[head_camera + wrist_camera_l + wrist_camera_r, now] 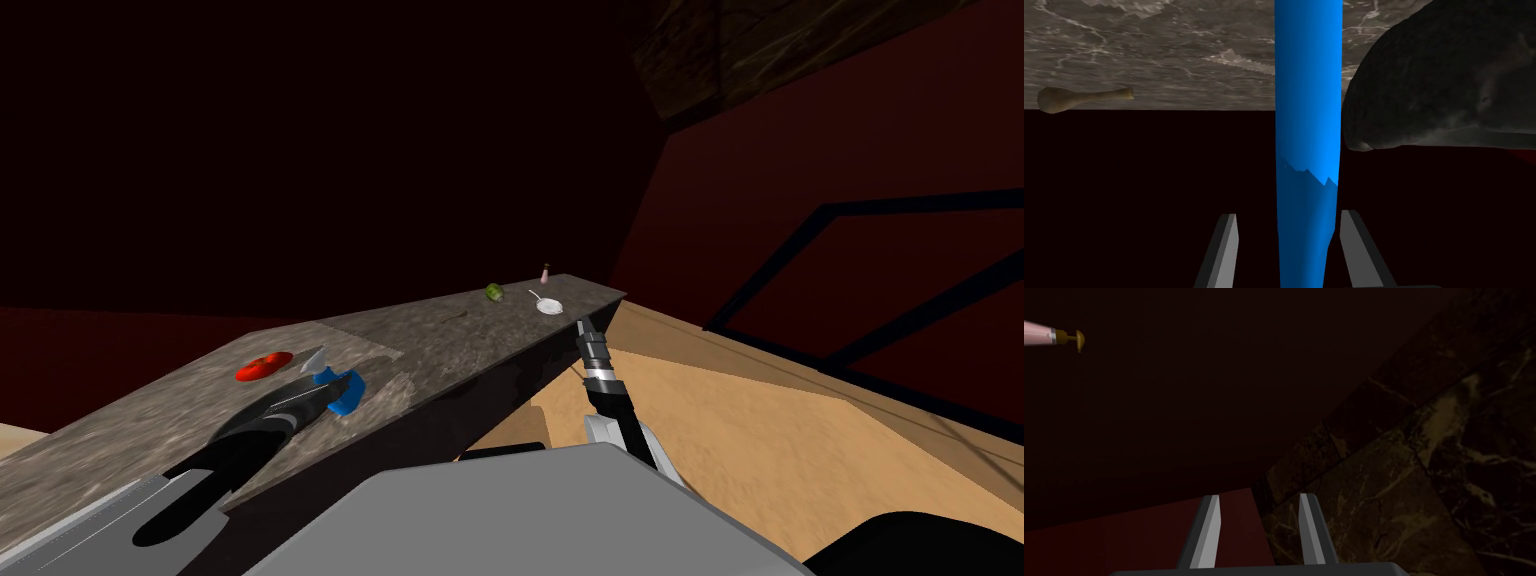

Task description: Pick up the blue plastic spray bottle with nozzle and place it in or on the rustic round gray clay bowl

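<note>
Dark red walls behind a grey-brown marbled counter (450, 330), tan floor (750, 420) beside it. Hard to name the small clutter at the counter's far end: a green lump (494, 292), a white dish with a thin handle (548, 306), and a pink bottle (545, 272) with a brown cap, cut off by the frame edge in the right wrist view.

Holding the left gripper (1289, 214) over the counter, blue spray bottle (1308, 100) between spread fingers (1354, 245): one right against the bottle's side, the other clear of it with a gap. Bottle cut off at both ends there; in the head view, white nozzle and blue body at the fingertips.

Just beside the bottle, a dark grey rounded bowl (1439, 85), partly out of frame. Near the bottle in the head view, a red disc (263, 367); cannot tell if it belongs to the bowl. Farther off, a tan club-shaped thing (1079, 98) lying flat.

Right gripper (1258, 495) low by the counter's front, fingers apart, nothing between.
</note>
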Controlling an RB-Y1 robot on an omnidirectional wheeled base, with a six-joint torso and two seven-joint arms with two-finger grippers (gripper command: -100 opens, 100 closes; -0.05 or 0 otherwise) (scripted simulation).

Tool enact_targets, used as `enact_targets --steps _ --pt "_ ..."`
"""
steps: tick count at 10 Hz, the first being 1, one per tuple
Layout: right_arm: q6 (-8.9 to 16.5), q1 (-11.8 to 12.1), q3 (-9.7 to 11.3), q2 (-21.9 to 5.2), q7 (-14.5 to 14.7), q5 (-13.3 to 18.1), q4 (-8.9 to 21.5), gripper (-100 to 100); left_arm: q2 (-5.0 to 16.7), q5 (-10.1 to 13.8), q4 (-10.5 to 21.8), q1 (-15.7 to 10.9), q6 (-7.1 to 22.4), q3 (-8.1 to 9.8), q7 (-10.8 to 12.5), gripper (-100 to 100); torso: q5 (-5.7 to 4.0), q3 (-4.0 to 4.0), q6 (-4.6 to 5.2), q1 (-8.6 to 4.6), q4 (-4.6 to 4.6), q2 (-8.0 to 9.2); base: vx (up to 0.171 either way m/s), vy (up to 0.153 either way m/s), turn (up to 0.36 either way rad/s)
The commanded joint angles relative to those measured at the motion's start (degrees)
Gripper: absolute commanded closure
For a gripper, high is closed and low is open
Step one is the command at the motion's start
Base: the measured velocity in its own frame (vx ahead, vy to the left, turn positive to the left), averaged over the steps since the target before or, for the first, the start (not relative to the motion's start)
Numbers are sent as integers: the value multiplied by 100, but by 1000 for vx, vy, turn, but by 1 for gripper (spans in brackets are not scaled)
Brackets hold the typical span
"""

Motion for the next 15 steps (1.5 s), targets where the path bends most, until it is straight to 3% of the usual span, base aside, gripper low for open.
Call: enact_targets --steps 1,4,5,6,7,8,9,12,13,15 --pt "0 0 0 0 0 0 0 0 0 0 0 0 0 0 0 100 0 0 0 0 0 0 0 0 0" --pt "0 0 0 0 0 0 0 0 1 -2 1 0 3 2 -3 100 2 2 1 0 1 3 0 0 0" --pt "0 0 0 0 0 0 0 0 1 -2 1 0 2 2 -2 0 1 2 1 0 1 4 0 0 0" --pt "0 0 0 0 0 0 0 0 1 -2 1 0 2 1 -2 100 1 3 1 -1 1 4 0 0 0" --pt "0 0 0 0 0 0 0 0 1 -1 2 1 2 1 -2 0 0 3 1 -1 1 5 0 0 0" --pt "0 0 0 0 0 0 0 0 112 107 -227 -61 79 213 14 100 0 3 1 -2 1 5 -11 9 57" --pt "0 0 0 0 0 0 0 0 112 107 -227 -61 79 213 14 100 -7 7 -1 1 7 8 -9 20 52" --pt "0 0 0 0 0 0 0 0 317 289 -602 -114 235 545 50 100 -5 12 6 1 10 13 -11 23 35" --pt "0 0 0 0 0 0 0 0 317 289 -602 -114 235 545 50 100 -5 13 7 1 11 14 -2 19 7" --pt "0 0 0 0 0 0 0 0 437 394 -820 -136 325 735 70 100 -4 13 7 -3 11 14 -7 17 28"
